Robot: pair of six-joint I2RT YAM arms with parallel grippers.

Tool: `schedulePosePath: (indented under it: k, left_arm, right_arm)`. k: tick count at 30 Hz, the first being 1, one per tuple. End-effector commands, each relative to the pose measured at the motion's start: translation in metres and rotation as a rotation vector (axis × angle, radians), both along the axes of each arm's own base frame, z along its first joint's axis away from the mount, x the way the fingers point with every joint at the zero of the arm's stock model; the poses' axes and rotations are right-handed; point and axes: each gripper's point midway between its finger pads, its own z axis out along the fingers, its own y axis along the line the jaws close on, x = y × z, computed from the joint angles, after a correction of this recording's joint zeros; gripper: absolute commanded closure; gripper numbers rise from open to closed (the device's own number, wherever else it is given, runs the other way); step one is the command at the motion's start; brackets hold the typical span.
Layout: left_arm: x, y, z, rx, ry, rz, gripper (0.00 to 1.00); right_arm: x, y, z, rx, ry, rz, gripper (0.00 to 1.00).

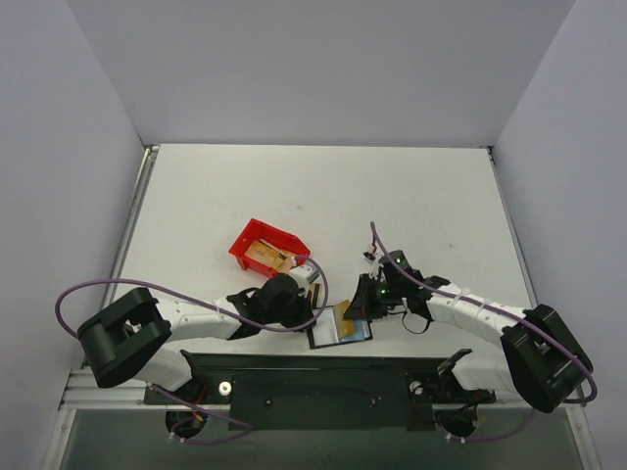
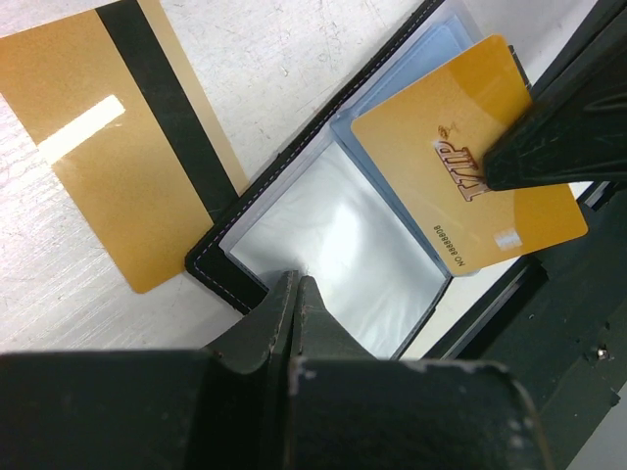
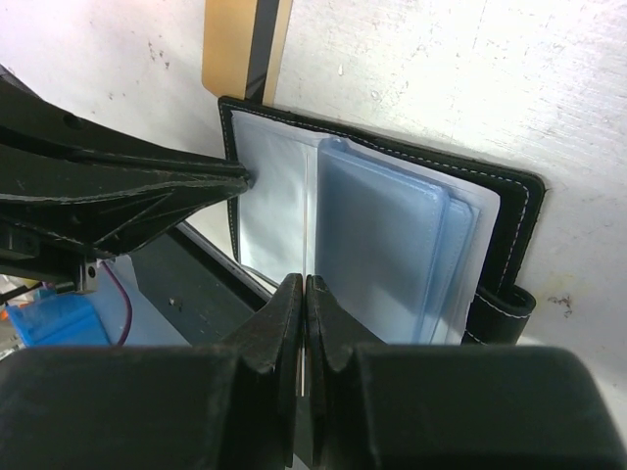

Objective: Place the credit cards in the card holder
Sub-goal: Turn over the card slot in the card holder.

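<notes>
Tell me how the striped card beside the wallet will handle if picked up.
The striped card lies flat on the table, so its edge will probably be hard to get under without tilting it first. It looks thin and rigid, likely light. Its glossy face may slip when pinched.

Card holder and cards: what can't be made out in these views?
Top view: the cards in the red bin are too small to count.
Left wrist view: a finger of the right gripper covers the printed card's edge; whether it sits inside a sleeve of the card holder is unclear. The left gripper hides what its fingers touch.
Right wrist view: the striped card is cut off by the top edge.
</notes>
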Motion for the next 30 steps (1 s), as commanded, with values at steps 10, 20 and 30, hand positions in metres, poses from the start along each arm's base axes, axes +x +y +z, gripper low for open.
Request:
schedulePosePath:
  k: [10, 20, 30]
  left_arm:
    - [0.005, 0.002, 0.004, 0.009, -0.030, 0.015, 1.00]
    - [0.006, 0.001, 0.006, 0.011, -0.034, 0.010, 1.00]
    - [0.015, -0.008, 0.023, -0.020, -0.074, 0.016, 1.00]
  right_arm:
    - [-0.007, 0.003, -0.014, -0.075, 0.000, 0.068, 1.00]
    - [-0.007, 0.017, -0.013, -0.023, -0.008, 0.079, 1.00]
    - [0.013, -0.026, 0.024, -0.144, -0.170, -0.053, 1.00]
